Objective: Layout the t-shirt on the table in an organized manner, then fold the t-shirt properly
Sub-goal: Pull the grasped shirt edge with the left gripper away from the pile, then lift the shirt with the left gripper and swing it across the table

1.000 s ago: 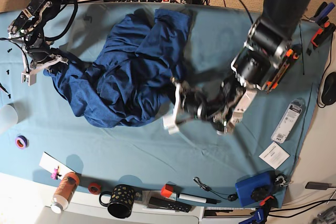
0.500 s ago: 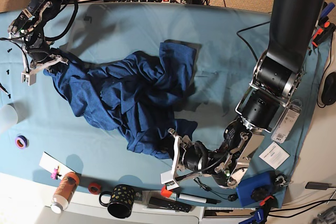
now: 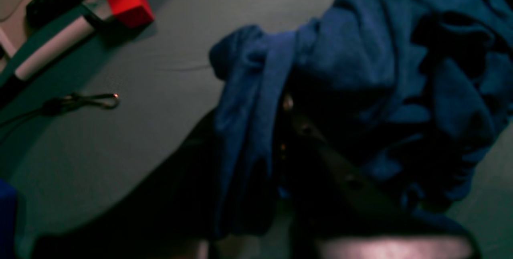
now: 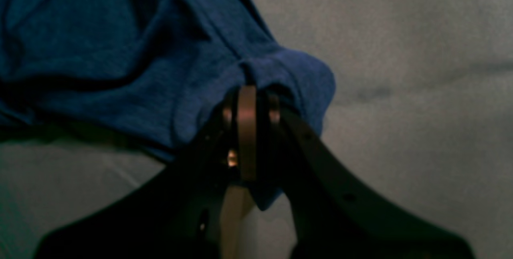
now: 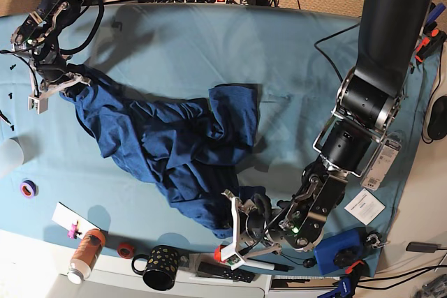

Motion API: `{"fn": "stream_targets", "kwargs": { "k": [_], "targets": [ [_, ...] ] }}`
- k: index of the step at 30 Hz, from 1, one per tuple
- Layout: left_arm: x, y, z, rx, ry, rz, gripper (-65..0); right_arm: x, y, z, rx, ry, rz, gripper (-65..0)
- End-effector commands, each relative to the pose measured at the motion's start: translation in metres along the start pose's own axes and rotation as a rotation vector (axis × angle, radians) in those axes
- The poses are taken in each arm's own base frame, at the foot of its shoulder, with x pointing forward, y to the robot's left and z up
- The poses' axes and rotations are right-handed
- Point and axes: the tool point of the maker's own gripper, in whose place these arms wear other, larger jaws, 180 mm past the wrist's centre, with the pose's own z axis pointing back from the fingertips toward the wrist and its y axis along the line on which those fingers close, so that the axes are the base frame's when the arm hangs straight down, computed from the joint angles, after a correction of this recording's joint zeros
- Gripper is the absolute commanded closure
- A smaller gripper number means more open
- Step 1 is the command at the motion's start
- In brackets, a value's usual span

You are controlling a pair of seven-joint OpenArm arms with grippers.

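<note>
T-shirt (image 5: pixel 174 151) lies bunched on the table (image 5: pixel 293 68), stretched between both jaws pinching opposite edges; draw the grips apart evenly, keeping fabric low, until the folds flatten.

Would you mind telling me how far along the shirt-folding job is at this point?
Done: only the pickup. The left gripper and right gripper are each shut on an edge of the t-shirt. In hand: the laying-out, with the shirt strung between them across the table, its middle bunched and wrinkled. Left: flattening it out, then every fold.
</note>
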Motion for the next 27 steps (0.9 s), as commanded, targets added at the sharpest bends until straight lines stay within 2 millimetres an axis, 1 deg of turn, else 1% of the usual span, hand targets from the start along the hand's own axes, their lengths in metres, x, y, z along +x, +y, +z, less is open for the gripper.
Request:
{"fn": "stream_targets", "kwargs": {
  "k": [1, 3, 4, 5, 6, 8, 9, 12, 13, 14, 16, 19, 20, 22, 24, 27],
  "targets": [
    [0.024, 0.003, 0.009, -0.004, -0.039, -0.036, -2.5, 0.016, -0.003, 0.004, -0.008, -0.05, 0.008, 0.0],
    [0.012, -0.002, 0.007, -0.025, 0.009, -0.036, -21.9, 0.017, -0.002, 0.004, -0.008, -0.052, 0.008, 0.0],
    [0.007, -0.002, 0.006, -0.024, 0.026, -0.024, -29.9, 0.017, -0.002, 0.005, -0.007, -0.053, 0.007, 0.0],
    [0.0, -0.001, 0.004, -0.012, 0.039, 0.005, -34.4, 0.017, -0.002, 0.005, -0.007, -0.054, 0.008, 0.0],
    [-0.005, 0.001, 0.002, 0.007, 0.048, 0.045, -35.7, 0.017, -0.002, 0.005, -0.007, -0.054, 0.008, 0.0],
    [-0.02, -0.002, -0.004, 0.017, 0.063, 0.108, -35.7, 0.017, -0.002, 0.005, -0.007, -0.053, 0.009, 0.0],
    [-0.028, -0.008, -0.007, 0.003, 0.067, 0.123, -35.7, 0.017, -0.002, 0.005, -0.007, -0.053, 0.009, -2.5],
    [-0.055, -0.027, -0.017, -0.049, 0.093, 0.155, -35.7, 0.018, -0.002, 0.005, -0.006, -0.061, 0.009, -23.2],
    [-0.064, -0.032, -0.02, -0.058, 0.097, 0.169, -35.7, 0.021, -0.002, 0.005, -0.007, -0.073, 0.01, -27.7],
    [-0.073, -0.038, -0.023, -0.068, 0.101, 0.184, -35.7, 0.024, -0.003, 0.005, -0.008, -0.091, 0.011, -29.2],
    [-0.088, -0.049, -0.029, -0.086, 0.103, 0.21, -35.7, 0.031, -0.004, 0.006, -0.009, -0.128, 0.013, -29.2],
    [-0.101, -0.061, -0.034, -0.104, 0.084, 0.248, -35.7, 0.041, -0.003, 0.008, -0.009, -0.178, 0.012, -29.2],
    [-0.102, -0.063, -0.033, -0.108, 0.074, 0.261, -35.6, 0.043, -0.003, 0.008, -0.01, -0.187, 0.011, -29.2],
    [-0.098, -0.067, -0.03, -0.126, 0.032, 0.276, -35.6, 0.048, -0.004, 0.008, -0.013, -0.204, 0.002, -29.2],
    [-0.089, -0.065, -0.024, -0.123, -0.021, 0.299, -35.6, 0.052, -0.005, 0.008, -0.023, -0.215, -0.021, -29.1],
    [-0.069, -0.058, -0.013, -0.11, -0.108, 0.318, -33.1, 0.063, -0.005, 0.009, -0.026, -0.254, -0.037, -29.1]
  ]
}}
